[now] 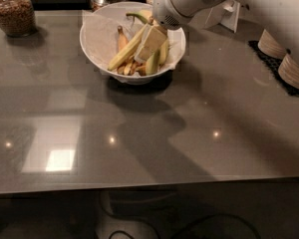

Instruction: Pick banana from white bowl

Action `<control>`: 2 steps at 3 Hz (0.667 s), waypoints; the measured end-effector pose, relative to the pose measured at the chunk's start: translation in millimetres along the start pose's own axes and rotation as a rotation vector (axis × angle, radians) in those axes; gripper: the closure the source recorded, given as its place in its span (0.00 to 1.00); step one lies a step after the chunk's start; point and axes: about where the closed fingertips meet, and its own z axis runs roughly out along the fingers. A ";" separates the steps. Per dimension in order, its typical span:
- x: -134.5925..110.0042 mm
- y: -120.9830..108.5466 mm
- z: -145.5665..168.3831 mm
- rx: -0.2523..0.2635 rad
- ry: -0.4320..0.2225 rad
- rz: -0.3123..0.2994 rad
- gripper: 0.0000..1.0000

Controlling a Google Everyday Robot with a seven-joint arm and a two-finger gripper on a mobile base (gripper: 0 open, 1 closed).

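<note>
The pincer is reaching down into the white bowl sitting far on the worktop, pressing against the banana lying slantwise among other fruit inside, though I cannot tell whether it is gripping.

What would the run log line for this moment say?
step: pick | gripper: down in white bowl, beside banana | banana: lying in bowl among other bananas, not yet lifted
</note>
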 end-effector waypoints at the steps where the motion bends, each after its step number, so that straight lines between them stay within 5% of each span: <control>1: 4.6 -3.2 7.9 0.012 -0.037 0.035 0.00; 2: 12.4 -6.4 11.2 0.032 -0.089 0.100 0.00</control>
